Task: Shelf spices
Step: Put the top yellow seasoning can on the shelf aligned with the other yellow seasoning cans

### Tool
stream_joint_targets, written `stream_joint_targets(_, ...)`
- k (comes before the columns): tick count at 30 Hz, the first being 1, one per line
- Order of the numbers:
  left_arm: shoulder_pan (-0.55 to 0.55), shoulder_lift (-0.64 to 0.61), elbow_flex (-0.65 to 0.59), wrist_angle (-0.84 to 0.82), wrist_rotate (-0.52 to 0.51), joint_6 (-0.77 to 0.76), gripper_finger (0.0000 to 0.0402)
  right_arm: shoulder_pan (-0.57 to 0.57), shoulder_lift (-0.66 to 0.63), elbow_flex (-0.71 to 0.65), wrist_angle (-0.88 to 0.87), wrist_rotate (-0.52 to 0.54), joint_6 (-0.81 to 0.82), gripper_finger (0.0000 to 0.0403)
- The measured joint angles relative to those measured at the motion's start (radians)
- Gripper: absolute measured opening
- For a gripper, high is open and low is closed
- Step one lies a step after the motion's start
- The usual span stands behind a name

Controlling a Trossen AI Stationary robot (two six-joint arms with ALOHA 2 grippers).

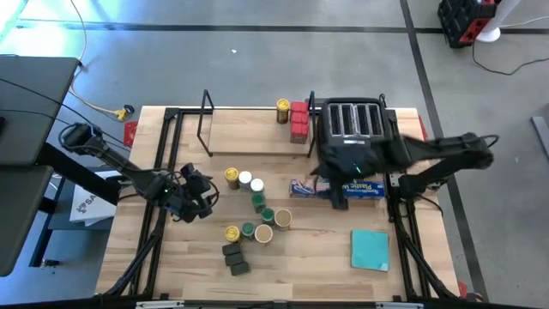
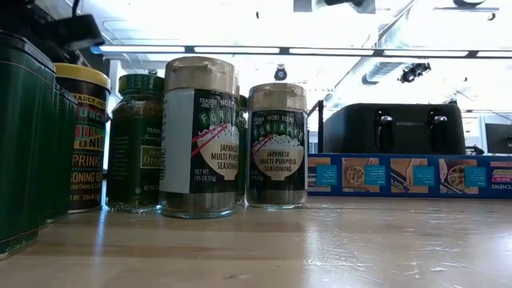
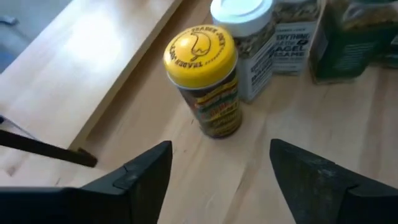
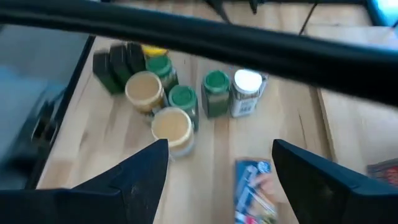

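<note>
Spice jars stand in a cluster mid-table (image 1: 253, 206), with yellow, white, green and tan lids, beside dark grey blocks (image 1: 233, 257). The low view shows two tan-lidded jars (image 2: 276, 148) close up. The shelf (image 1: 249, 133) stands at the far edge; a yellow-lidded jar (image 1: 282, 107) and red tins (image 1: 298, 120) stand on its board. My left gripper (image 1: 199, 196) is open, just left of a yellow-lidded jar (image 3: 202, 81); its fingers (image 3: 217, 174) stand apart short of it. My right gripper (image 1: 339, 187) hovers open (image 4: 221, 168) over the blue box, right of the cluster (image 4: 180, 99).
A black toaster (image 1: 352, 120) stands at the far right, with the long blue wrap box (image 1: 339, 187) in front of it. A teal square pad (image 1: 371, 249) lies near the right front. Black frame rails (image 1: 163, 163) run along both table sides.
</note>
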Motion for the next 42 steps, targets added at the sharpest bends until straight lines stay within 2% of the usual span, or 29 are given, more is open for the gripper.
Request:
stream_joint_targets(2, 0.025, 0.000, -0.006, 0.037, 0.021, 0.031, 0.0273, 0.059, -0.049, -0.129, 0.144, 0.068, 0.098, 0.0281)
stream_joint_targets(7, 0.120, 0.000, -0.064, 0.217, 0.082, 0.232, 0.0283, 0.175, -0.093, -0.394, 0.460, 0.101, 0.285, 0.0281)
stream_joint_targets(13, 0.276, 0.000, -0.131, 0.335, 0.213, 0.407, 0.0291, 0.222, -0.093, -0.556, 0.573, 0.193, 0.476, 0.0281)
stream_joint_targets(19, 0.396, 0.000, -0.160, 0.523, 0.337, 0.611, 0.0292, 0.223, -0.093, -0.573, 0.577, 0.199, 0.522, 0.0281)
stream_joint_targets(24, 0.466, 0.001, -0.165, 0.572, 0.417, 0.718, 0.0292, 0.223, -0.094, -0.553, 0.585, 0.198, 0.501, 0.0281)
stream_joint_targets(30, 0.494, 0.006, -0.165, 0.650, 0.494, 0.757, 0.0292, 0.221, -0.094, -0.553, 0.590, 0.199, 0.493, 0.0281)
stream_joint_targets(37, 0.494, 0.049, -0.165, 0.691, 0.494, 0.746, 0.0292, 0.221, -0.094, -0.553, 0.598, 0.204, 0.474, 0.0281)
stream_joint_targets(42, 0.494, 0.081, -0.165, 0.685, 0.484, 0.700, 0.0289, 0.219, -0.094, -0.552, 0.598, 0.253, 0.429, 0.0281)
